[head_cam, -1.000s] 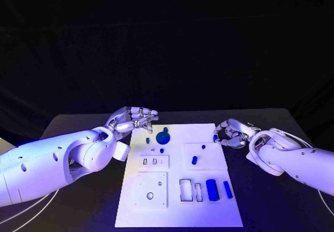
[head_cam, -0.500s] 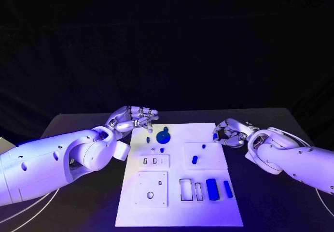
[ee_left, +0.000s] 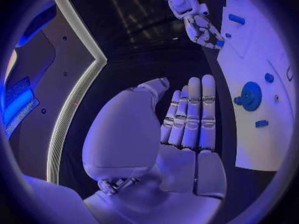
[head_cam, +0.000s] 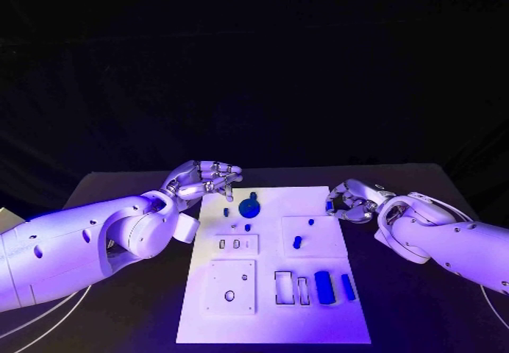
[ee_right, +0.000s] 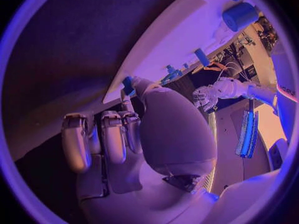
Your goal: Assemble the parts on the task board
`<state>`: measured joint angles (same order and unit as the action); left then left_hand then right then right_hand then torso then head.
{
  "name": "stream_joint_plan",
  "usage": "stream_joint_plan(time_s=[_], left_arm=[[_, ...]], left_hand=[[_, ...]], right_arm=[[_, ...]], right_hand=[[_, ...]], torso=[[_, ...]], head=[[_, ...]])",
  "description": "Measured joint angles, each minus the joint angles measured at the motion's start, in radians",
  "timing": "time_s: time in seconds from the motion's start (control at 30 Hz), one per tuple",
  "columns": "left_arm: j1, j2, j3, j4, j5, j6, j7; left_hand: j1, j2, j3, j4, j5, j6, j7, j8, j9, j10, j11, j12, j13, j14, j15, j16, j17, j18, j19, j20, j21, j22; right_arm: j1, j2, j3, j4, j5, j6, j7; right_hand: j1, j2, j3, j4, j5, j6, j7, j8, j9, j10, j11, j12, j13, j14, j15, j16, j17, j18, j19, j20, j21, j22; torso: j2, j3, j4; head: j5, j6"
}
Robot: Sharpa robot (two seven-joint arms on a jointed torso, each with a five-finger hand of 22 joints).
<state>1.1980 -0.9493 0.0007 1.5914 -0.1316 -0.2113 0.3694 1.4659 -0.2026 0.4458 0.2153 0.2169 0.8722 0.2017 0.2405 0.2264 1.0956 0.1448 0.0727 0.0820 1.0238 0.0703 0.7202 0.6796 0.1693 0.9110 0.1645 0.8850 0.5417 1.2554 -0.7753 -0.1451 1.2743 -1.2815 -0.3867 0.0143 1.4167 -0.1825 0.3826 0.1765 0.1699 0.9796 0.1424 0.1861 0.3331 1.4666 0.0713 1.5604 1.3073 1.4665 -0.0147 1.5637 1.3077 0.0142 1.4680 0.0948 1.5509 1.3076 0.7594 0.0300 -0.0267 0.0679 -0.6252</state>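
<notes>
The white task board (head_cam: 273, 323) lies in the middle of the table. A round blue disc (head_cam: 250, 209) and several small blue parts sit at its far end; a blue block (head_cam: 324, 287) and a slimmer bar (head_cam: 347, 287) lie near its front right. My left hand (head_cam: 208, 179) hovers over the board's far left corner, fingers curled close together (ee_left: 187, 119), with nothing seen in them. My right hand (head_cam: 351, 201) is at the board's right edge and pinches a small blue part (ee_right: 127, 85) at its fingertips. The left wrist view shows that hand (ee_left: 199, 26) by the board (ee_left: 261, 134).
Raised white plates with slots and holes cover the board's near half, one with a rectangular cut-out (head_cam: 283, 288), another with an oval hole (head_cam: 229, 296). Bare black table (head_cam: 117, 323) lies on both sides of the board.
Both hands have stayed almost where they were. The right hand still pinches its small blue part at the board's right edge.
</notes>
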Motion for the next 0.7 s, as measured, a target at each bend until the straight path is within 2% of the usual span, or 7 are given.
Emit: stream_joint_plan(time_s=[0.13, 0.23, 0.47, 0.57, 0.7], left_arm=[[0.000, 0.000, 0.000, 0.000, 0.000, 0.000, 0.000], [0.000, 0.000, 0.000, -0.001, 0.000, 0.000, 0.000], [0.000, 0.000, 0.000, -0.003, 0.000, 0.000, -0.001], [0.000, 0.001, 0.000, -0.005, 0.000, 0.000, -0.001], [0.000, 0.003, 0.000, -0.010, 0.000, 0.000, -0.001]], left_hand=[[0.000, 0.000, 0.000, 0.000, 0.000, 0.000, 0.000, 0.000, 0.000, 0.000, 0.000, 0.000, 0.000, 0.000, 0.000, 0.000, 0.000, 0.000, 0.000, 0.000, 0.000, 0.001], [0.000, 0.000, 0.000, 0.000, 0.000, 0.000, 0.000, 0.000, 0.001, 0.000, 0.000, 0.000, 0.000, 0.000, 0.000, 0.000, 0.000, 0.000, 0.000, 0.000, 0.000, 0.001], [-0.004, 0.004, 0.000, 0.000, 0.000, 0.000, 0.000, 0.000, 0.001, 0.000, 0.000, 0.000, 0.000, 0.000, 0.000, 0.000, 0.000, 0.000, 0.000, 0.000, 0.000, 0.001], [-0.004, 0.004, 0.000, 0.000, 0.000, 0.000, 0.000, 0.000, 0.001, 0.000, 0.000, 0.000, 0.000, 0.000, 0.000, 0.000, 0.000, 0.000, 0.000, 0.000, 0.000, 0.001], [-0.004, 0.004, 0.000, 0.000, 0.000, 0.000, 0.000, 0.000, 0.001, 0.000, 0.000, 0.000, 0.000, 0.000, 0.000, 0.000, 0.000, 0.000, 0.000, 0.000, 0.000, 0.001]], right_arm=[[0.000, 0.000, 0.000, 0.002, -0.003, -0.002, -0.004], [0.000, -0.001, 0.000, 0.012, -0.007, -0.009, -0.007], [0.003, -0.014, 0.000, 0.067, -0.016, -0.034, -0.031], [0.016, -0.020, 0.001, 0.101, -0.019, -0.047, -0.056], [0.040, -0.024, 0.007, 0.150, -0.026, -0.061, -0.101]], right_hand=[[-0.003, 0.003, 0.011, -0.003, 0.000, 0.015, -0.005, 0.012, 0.001, 0.000, -0.011, 0.000, 0.000, 0.000, 0.000, 0.000, 0.000, 0.000, 0.000, 0.000, 0.000, 0.000], [-0.006, 0.006, 0.017, -0.003, 0.001, 0.022, -0.011, 0.015, 0.005, 0.000, -0.011, 0.005, 0.000, 0.000, 0.000, 0.000, 0.000, 0.000, -0.004, -0.004, 0.000, 0.000], [-0.013, 0.013, 0.026, -0.004, 0.004, 0.032, -0.014, 0.027, 0.015, 0.000, -0.018, 0.005, 0.000, 0.000, 0.000, 0.000, 0.000, 0.000, -0.004, -0.004, 0.000, 0.000], [-0.015, 0.021, 0.040, -0.007, -0.008, 0.036, -0.018, 0.027, 0.014, 0.000, -0.018, 0.005, 0.000, 0.000, -0.007, 0.000, 0.000, 0.000, 0.000, -0.007, 0.000, 0.000], [-0.012, 0.023, 0.042, -0.009, -0.012, 0.036, -0.018, 0.033, 0.014, -0.003, -0.021, 0.005, 0.000, 0.000, -0.007, 0.000, 0.000, 0.000, 0.000, -0.007, 0.000, 0.000]], torso=[[0.000, 0.0000, -0.0001], [0.000, 0.0001, -0.0001], [-0.001, -0.0007, -0.0007], [-0.003, -0.0014, -0.0016], [-0.005, -0.0027, -0.0035]], head=[[0.001, 0.000], [0.001, -0.001], [0.002, -0.002], [0.005, -0.003], [0.010, -0.004]])
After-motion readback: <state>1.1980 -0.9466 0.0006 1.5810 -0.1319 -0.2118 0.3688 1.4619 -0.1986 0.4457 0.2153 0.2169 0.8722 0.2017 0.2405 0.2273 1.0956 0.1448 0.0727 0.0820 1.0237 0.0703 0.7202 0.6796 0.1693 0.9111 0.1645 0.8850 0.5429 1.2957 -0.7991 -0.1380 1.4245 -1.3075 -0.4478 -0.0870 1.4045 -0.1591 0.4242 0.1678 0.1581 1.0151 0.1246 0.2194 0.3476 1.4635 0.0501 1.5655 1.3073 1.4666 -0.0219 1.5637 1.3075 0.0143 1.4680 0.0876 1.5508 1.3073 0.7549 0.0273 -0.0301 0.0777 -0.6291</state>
